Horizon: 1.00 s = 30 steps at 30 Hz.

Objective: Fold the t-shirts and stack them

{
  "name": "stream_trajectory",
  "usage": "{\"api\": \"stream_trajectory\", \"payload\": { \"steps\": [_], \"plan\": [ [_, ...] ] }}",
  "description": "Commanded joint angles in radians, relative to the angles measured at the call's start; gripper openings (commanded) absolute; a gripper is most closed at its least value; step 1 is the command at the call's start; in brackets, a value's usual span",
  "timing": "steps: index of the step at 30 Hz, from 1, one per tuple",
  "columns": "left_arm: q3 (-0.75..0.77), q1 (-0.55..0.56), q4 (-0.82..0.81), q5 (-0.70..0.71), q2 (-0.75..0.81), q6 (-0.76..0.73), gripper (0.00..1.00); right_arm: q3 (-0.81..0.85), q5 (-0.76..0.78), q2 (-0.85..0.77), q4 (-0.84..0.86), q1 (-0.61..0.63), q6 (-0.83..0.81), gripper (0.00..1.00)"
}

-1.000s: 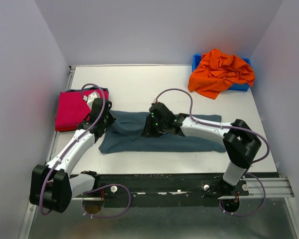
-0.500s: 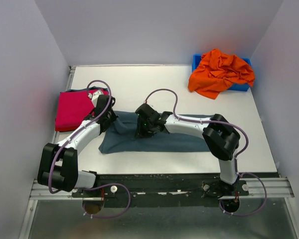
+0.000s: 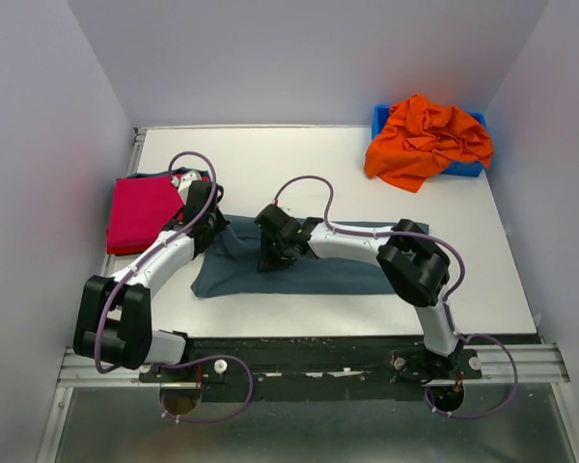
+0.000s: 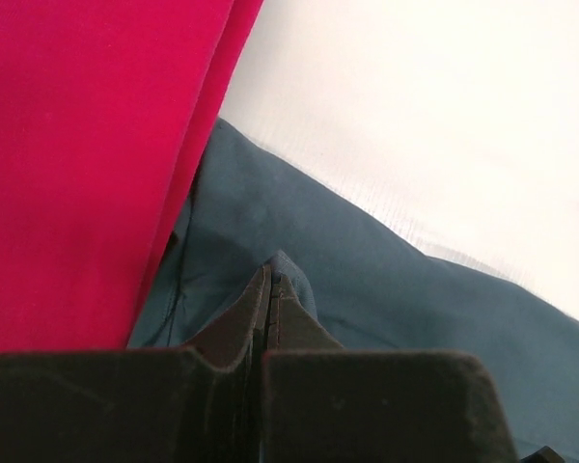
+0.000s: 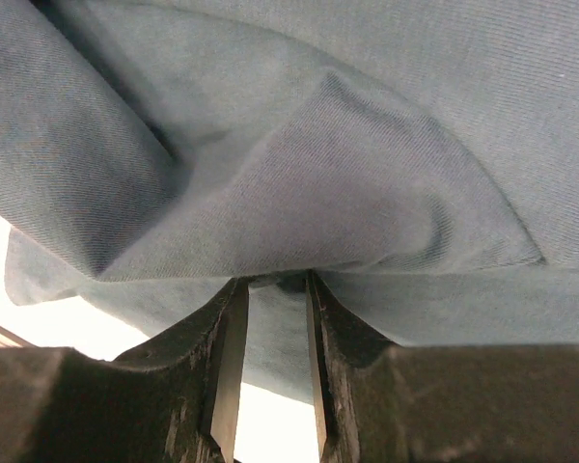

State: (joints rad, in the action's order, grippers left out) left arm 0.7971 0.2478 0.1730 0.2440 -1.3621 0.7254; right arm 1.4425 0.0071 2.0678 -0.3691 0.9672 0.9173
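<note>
The slate grey-blue t-shirt (image 3: 347,270) lies as a long folded strip across the middle of the table. My left gripper (image 3: 209,230) is at its upper left corner, shut on a small fold of that cloth; the left wrist view shows the gripper (image 4: 271,280) pinching the grey-blue shirt (image 4: 396,289). My right gripper (image 3: 268,256) is on the shirt's left half, and in the right wrist view this gripper (image 5: 275,283) is part open, with the grey-blue shirt (image 5: 299,174) at its tips. The magenta-red t-shirt (image 3: 138,212) lies folded at the left. The orange t-shirt (image 3: 427,137) lies crumpled at the back right.
The orange shirt rests on a rigid blue bin (image 3: 380,118) in the back right corner. The magenta shirt (image 4: 77,145) sits right beside my left gripper. White table (image 3: 270,164) lies behind the grey-blue shirt; purple walls close in left, right and back.
My right gripper has moved left along the grey-blue shirt toward my left gripper. My left arm has shifted its elbow inward; its gripper stays at the shirt's corner.
</note>
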Motion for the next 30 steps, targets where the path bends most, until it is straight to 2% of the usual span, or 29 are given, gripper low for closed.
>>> {"api": "stream_trajectory", "payload": {
  "steps": [1,7,9,14,17,29,30],
  "plan": [
    [0.027,-0.008,-0.023,-0.025,-0.015,-0.012,0.0,0.029,0.01,0.038,-0.014,0.016,0.028,0.39],
    [0.024,-0.007,-0.023,-0.032,-0.012,-0.012,0.0,0.025,0.002,0.041,-0.004,0.019,0.041,0.41],
    [0.024,-0.008,-0.023,-0.034,-0.011,-0.012,0.0,0.019,-0.001,0.037,0.009,0.019,0.041,0.39],
    [0.021,-0.008,-0.01,-0.034,0.003,-0.004,0.0,-0.001,-0.032,0.014,0.019,0.019,0.055,0.19],
    [0.014,-0.008,-0.007,-0.032,0.017,0.0,0.0,-0.019,-0.033,-0.014,0.024,0.021,0.06,0.01],
    [-0.053,-0.005,0.031,-0.029,0.123,0.016,0.0,-0.108,-0.061,-0.132,0.047,0.002,0.055,0.01],
    [-0.058,-0.005,0.03,-0.017,0.129,0.017,0.0,-0.111,-0.064,-0.133,0.056,0.004,0.054,0.04]
  ]
}}
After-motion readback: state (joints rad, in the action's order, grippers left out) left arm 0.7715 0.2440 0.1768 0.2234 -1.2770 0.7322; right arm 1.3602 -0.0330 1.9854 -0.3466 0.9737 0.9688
